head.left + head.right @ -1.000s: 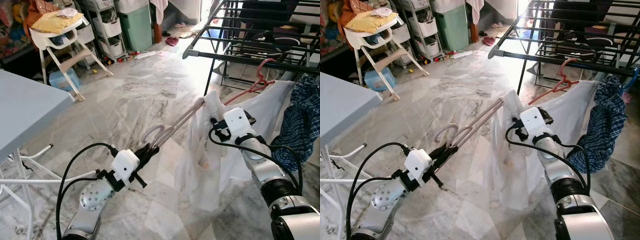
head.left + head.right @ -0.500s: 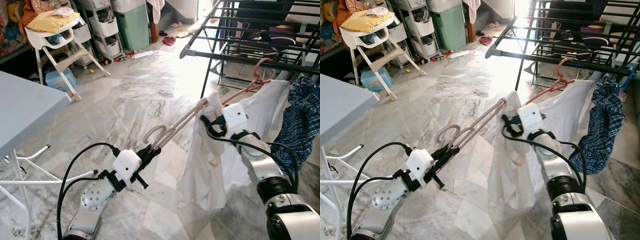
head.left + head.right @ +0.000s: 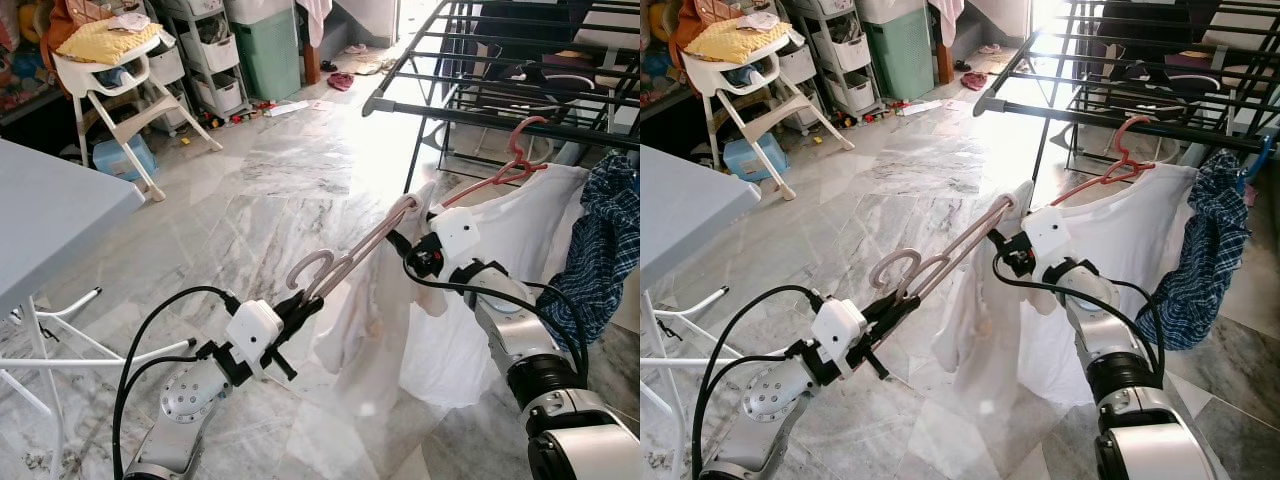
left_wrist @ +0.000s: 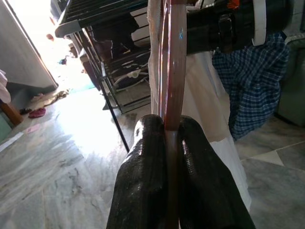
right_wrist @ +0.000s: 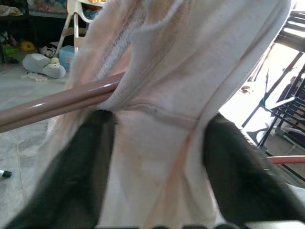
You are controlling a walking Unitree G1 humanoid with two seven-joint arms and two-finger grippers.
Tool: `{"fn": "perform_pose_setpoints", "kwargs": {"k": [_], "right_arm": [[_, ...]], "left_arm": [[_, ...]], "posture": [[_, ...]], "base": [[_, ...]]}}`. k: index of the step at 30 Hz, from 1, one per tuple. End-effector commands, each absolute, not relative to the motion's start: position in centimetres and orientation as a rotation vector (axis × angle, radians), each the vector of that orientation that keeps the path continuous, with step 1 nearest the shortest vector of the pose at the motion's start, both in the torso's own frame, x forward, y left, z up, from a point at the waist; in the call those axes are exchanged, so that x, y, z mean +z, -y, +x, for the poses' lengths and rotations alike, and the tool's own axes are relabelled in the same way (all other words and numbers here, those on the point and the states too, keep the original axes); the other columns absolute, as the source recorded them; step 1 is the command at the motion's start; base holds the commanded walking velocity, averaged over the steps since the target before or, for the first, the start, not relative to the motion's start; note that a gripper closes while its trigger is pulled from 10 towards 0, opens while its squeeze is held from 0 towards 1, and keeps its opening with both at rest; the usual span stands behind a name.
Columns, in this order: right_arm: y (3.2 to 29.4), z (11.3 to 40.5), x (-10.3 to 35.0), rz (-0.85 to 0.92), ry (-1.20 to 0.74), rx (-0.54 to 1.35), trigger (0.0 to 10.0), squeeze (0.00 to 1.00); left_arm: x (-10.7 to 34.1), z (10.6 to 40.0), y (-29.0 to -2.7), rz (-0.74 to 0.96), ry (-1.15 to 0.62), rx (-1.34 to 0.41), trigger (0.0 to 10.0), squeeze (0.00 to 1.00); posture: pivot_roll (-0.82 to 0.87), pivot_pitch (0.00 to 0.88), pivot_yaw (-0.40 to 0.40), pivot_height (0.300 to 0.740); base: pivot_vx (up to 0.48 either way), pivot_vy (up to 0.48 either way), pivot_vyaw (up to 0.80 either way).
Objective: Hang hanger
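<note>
So, a marble floor (image 3: pixel 270 190) is seen across most of the frame, with a black drying rack (image 3: pixel 500 60) taking up the upper right. A grey bench (image 3: pixel 50 220) sits at the left edge, and a white high chair (image 3: pixel 120 80) with a yellow cushion is parked in the upper left, next to some plastic drawers (image 3: pixel 215 55) and a green bin (image 3: pixel 270 50).

Right of centre, a white shirt (image 3: pixel 470 290) is draped from the rack area, with a red hanger (image 3: pixel 500 170) poking out of its top. A blue checked cloth (image 3: pixel 600 250) is hung at the far right, just beside the shirt.

The hanger (image 3: pixel 345 262), a pinkish-brown one, is stretched diagonally through the middle of the frame, hook end low, far end tucked into a fold of the shirt.

The left end effector (image 3: pixel 300 305), lower centre, is clamped tight on the hanger near its hook; in the wrist view its fingers (image 4: pixel 147 171) are seen pressed against the bar from both sides.

The right end effector (image 3: pixel 400 245) is up at the hanger's far end, fingers (image 5: pixel 81 162) spread apart with shirt fabric bunched between them and the hanger bar crossing just beside one finger.
</note>
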State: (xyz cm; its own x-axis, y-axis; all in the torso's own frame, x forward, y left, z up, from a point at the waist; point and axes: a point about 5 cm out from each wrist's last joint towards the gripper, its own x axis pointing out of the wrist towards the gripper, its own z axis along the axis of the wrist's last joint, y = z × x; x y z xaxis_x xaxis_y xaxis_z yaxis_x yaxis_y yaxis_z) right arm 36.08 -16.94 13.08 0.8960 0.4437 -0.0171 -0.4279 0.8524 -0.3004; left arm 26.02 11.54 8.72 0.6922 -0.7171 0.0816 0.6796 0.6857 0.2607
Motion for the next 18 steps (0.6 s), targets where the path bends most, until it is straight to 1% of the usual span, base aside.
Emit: {"fn": "perform_pose_setpoints", "kwargs": {"k": [1, 18], "right_arm": [[16.6, 36.2, 13.4, -0.292, 0.072, 0.460, 0.0, 0.00], [17.7, 36.7, 13.7, -0.274, 0.070, 0.365, 0.0, 0.00]], "left_arm": [[9.5, 26.2, -11.5, 0.225, 0.211, -0.799, 0.0, 0.00], [9.6, 26.3, -11.2, 0.218, 0.214, -0.810, 0.0, 0.00]], "posture": [[-0.05, 0.046, 0.068, 0.740], [-0.05, 0.035, 0.063, 0.740]], "base": [[0.000, 0.000, 0.00], [0.000, 0.000, 0.00]]}}
